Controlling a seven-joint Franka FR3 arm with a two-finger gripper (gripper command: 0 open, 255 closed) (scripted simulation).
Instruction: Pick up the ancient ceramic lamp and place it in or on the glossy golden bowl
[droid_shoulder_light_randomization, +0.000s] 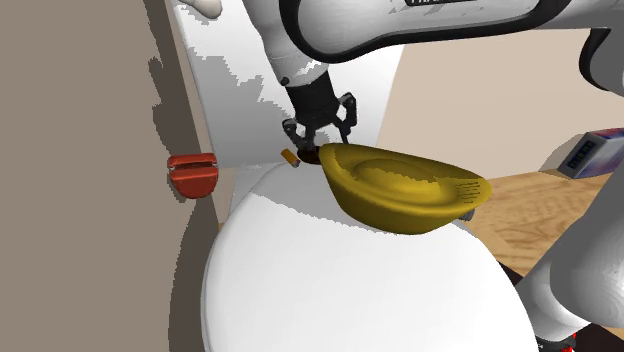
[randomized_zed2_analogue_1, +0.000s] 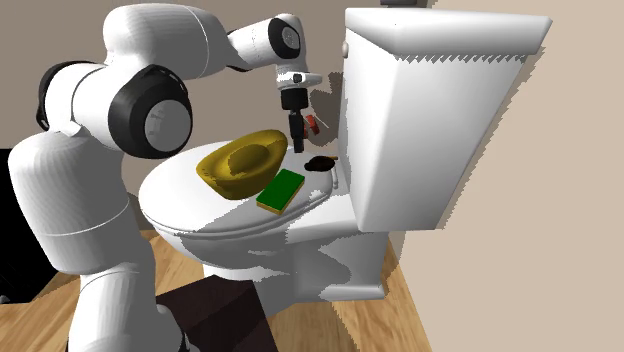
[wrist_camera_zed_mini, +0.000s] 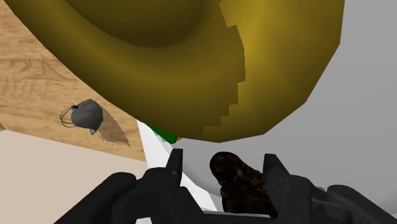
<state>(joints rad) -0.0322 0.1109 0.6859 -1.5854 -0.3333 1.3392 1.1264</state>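
Wrist view: dark lamp (wrist_camera_zed_mini: 240, 188) lies lengthwise between parted gripper (wrist_camera_zed_mini: 222, 164) fingers, end toward golden bowl (wrist_camera_zed_mini: 191, 63).

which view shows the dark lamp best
The wrist view: the dark lamp sits close up between the gripper's open fingers. The second exterior view shows it small near the golden bowl; in the shoulder view the bowl's rim partly hides it.

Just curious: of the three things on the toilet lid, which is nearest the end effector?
The small dark brown lamp, between the open fingers of the end effector. The golden bowl and the green block lie farther off.
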